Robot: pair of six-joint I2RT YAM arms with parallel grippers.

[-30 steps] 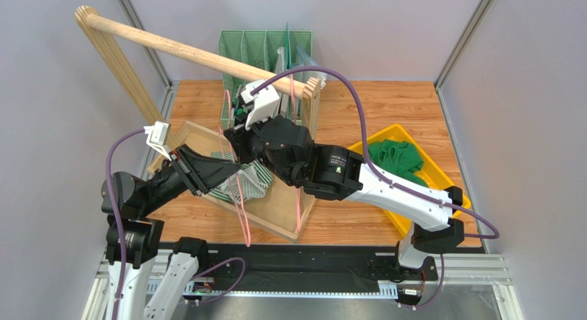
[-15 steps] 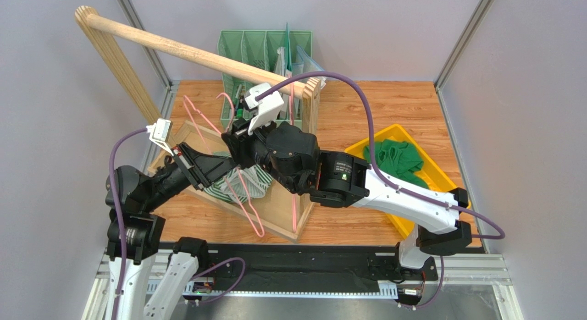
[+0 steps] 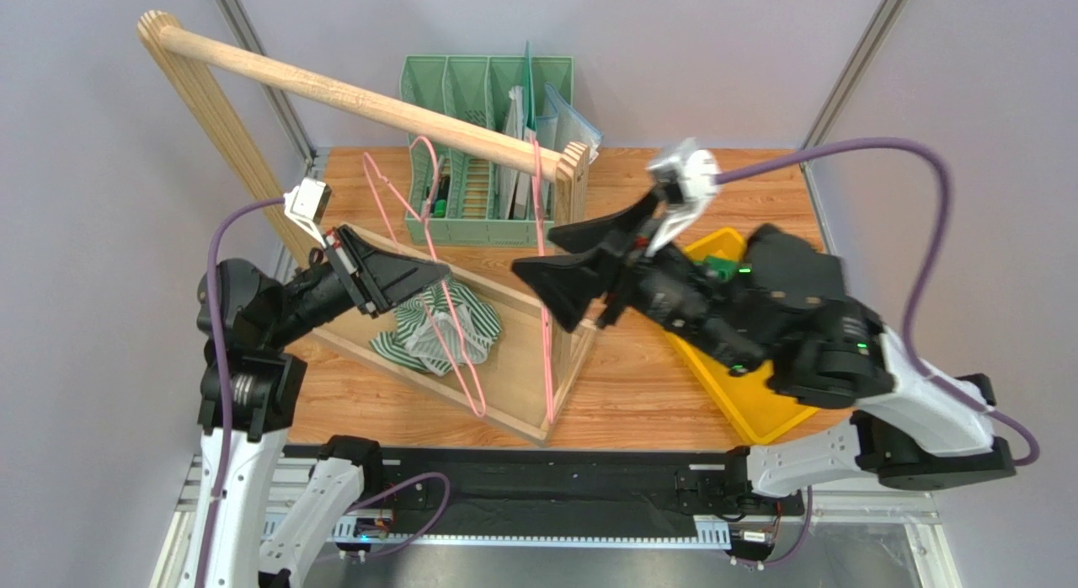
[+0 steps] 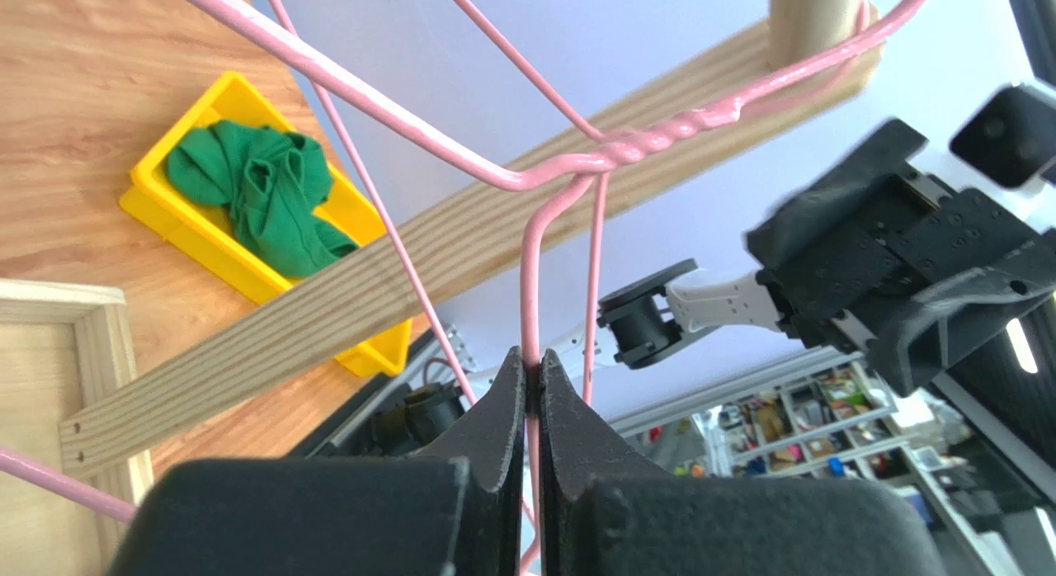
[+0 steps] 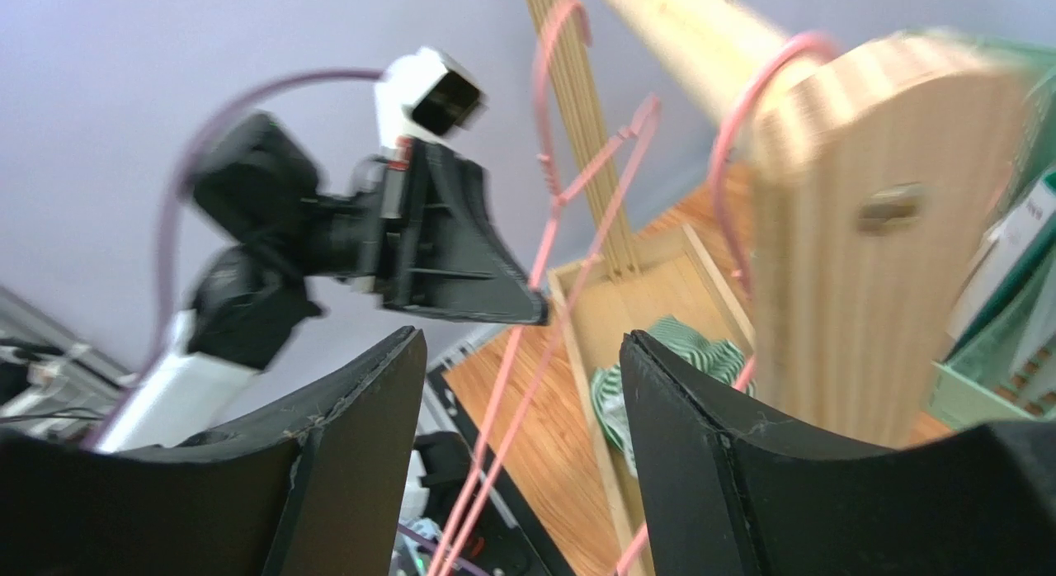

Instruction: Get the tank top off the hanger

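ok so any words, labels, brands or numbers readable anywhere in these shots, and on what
No text can be read in any view.
On the right arm: only small green lights, no legible marking.
In the green organizer: papers, no print can be made out.
On the tank top and pink hanger: no tag or print shows.
On the shelves behind, left wrist view: clutter too small and blurred to read.

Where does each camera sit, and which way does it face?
Top external: above and behind the bases, looking down at the table; both arms show.
Left wrist: on the left gripper, facing sideways past the hanger it pinches, toward the right arm.
Right wrist: on the open right gripper, facing the left gripper and tank top.
Shared: wrist views face each other; both show the hanger.
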